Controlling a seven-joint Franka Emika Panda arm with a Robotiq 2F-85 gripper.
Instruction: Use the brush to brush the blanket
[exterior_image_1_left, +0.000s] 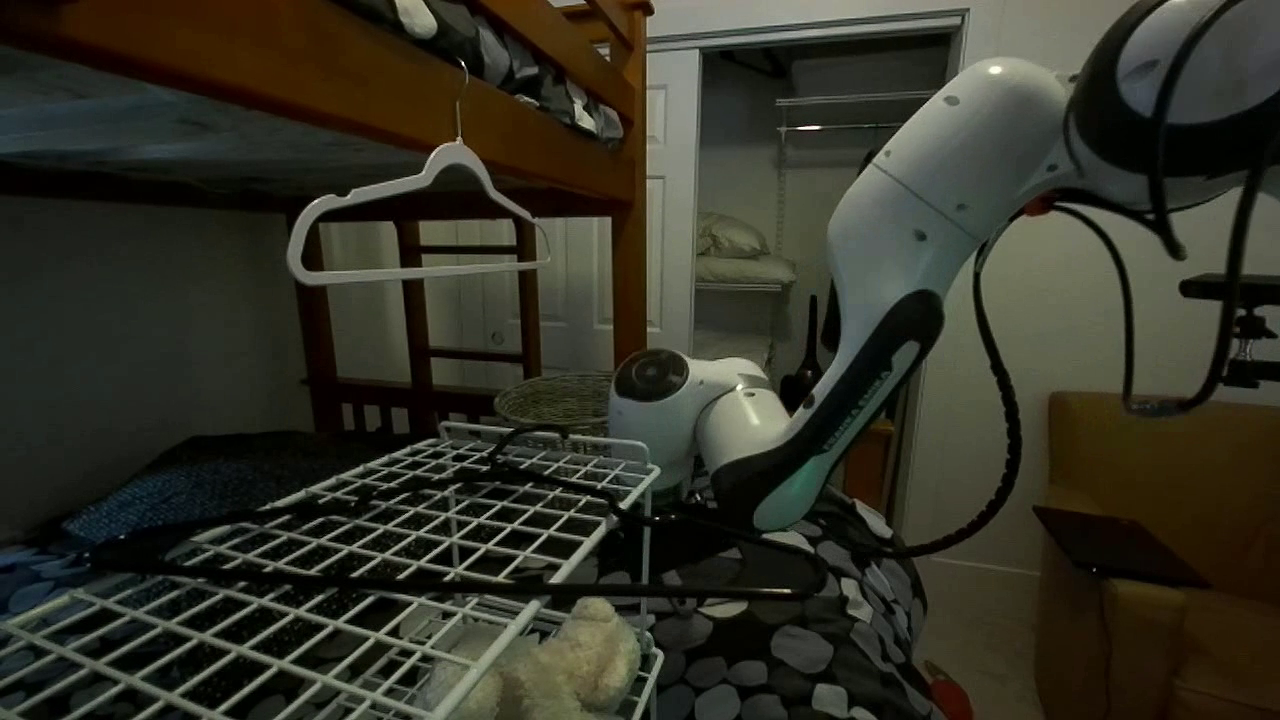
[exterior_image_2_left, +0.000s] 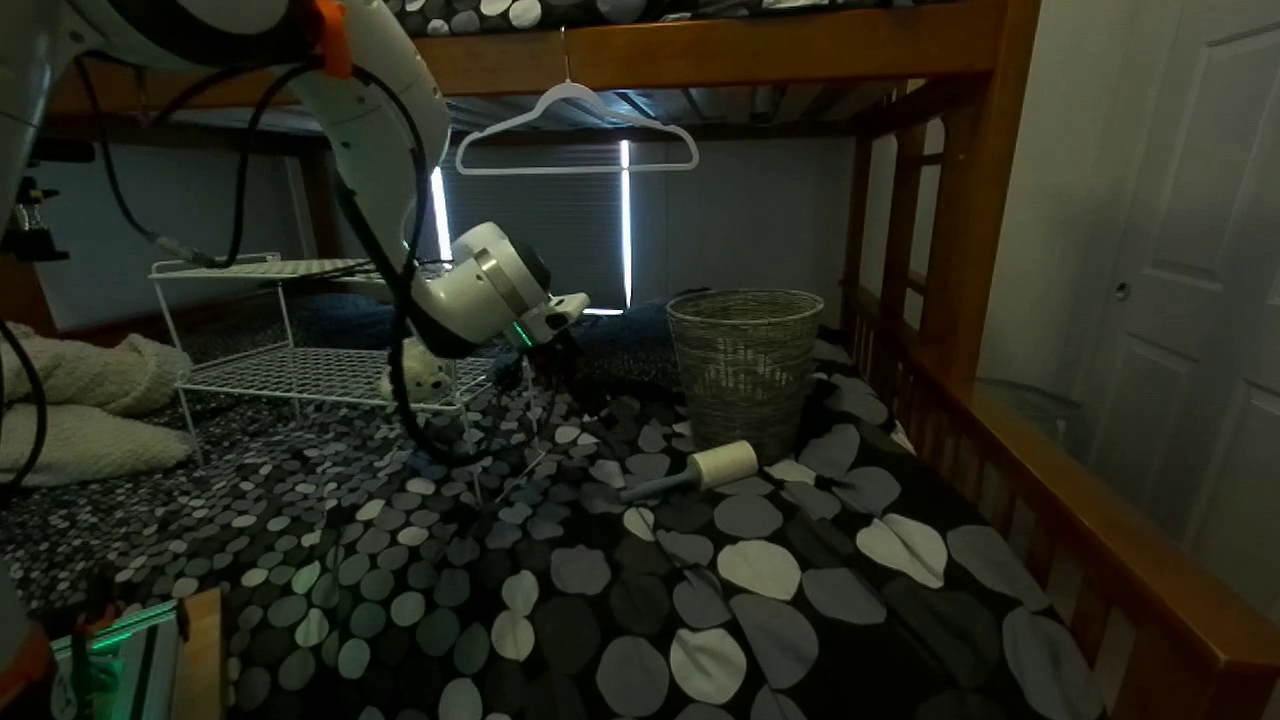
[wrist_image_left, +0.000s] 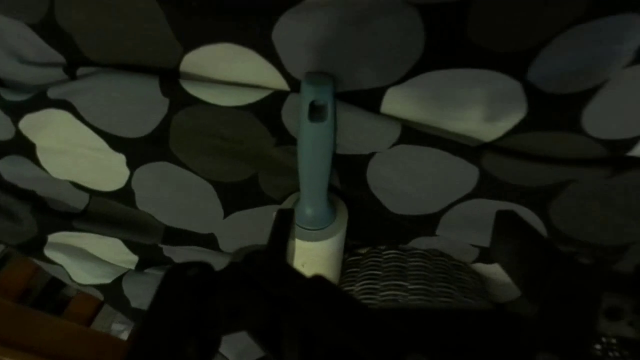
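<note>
The brush, a lint roller with a blue handle (wrist_image_left: 316, 155) and a pale roller head (exterior_image_2_left: 722, 465), lies on the blanket (exterior_image_2_left: 635, 675). That blanket is black with large white and grey dots and covers the bed. In the wrist view my gripper (wrist_image_left: 394, 217) stands open, its fingers wide apart as dark shapes. The left finger overlaps the edge of the roller head in that view; whether it touches cannot be told. An exterior view shows the dark gripper (exterior_image_2_left: 570, 370) above the bed, up and left of the brush. The rack blocks it in the remaining view.
A wicker basket (exterior_image_2_left: 745, 370) stands right behind the roller head. Left of the arm is a white wire rack (exterior_image_2_left: 300, 375) with a black hanger (exterior_image_1_left: 720, 593) across it and a cream plush toy (exterior_image_1_left: 590, 655) below. A white hanger (exterior_image_2_left: 575, 170) hangs overhead. A wooden rail (exterior_image_2_left: 1100, 530) edges the bed.
</note>
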